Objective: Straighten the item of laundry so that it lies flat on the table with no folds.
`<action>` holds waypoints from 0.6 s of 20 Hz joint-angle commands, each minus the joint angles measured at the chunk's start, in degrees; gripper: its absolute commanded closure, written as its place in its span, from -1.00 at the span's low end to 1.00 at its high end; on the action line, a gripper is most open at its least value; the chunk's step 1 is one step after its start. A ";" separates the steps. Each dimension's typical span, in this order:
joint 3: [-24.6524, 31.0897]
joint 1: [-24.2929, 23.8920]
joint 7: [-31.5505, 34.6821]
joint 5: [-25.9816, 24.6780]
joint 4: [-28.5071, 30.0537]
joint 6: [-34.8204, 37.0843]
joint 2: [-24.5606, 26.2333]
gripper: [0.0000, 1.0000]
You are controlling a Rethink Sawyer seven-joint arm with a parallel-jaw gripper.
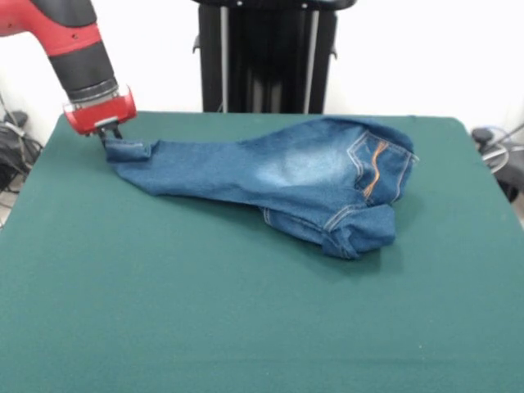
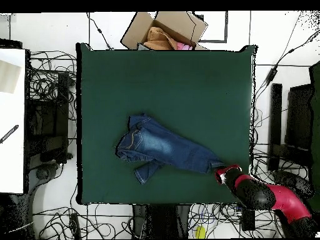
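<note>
Gripper (image 1: 110,134) at jeans (image 1: 278,176) leg cuff near table (image 1: 246,327) corner, pinch vs open unclear; pull cuff outward low & slow w/o bunching waist.

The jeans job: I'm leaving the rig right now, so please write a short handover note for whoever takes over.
Gripper: down at the leg hem of the jeans, near a corner of the table; open or shut cannot be told.
Jeans: one leg stretched out toward the gripper, the waist end bunched, the other leg folded under.
Done: one leg pulled long.
Left: unfold the waist and second leg, flatten all.
</note>
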 commanded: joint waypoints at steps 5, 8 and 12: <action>0.18 1.14 -15.42 6.37 -10.51 8.62 6.05 1.00; 0.80 0.78 -19.04 8.57 -12.34 13.15 5.59 1.00; 1.01 1.57 -22.49 10.55 -16.46 18.58 5.91 1.00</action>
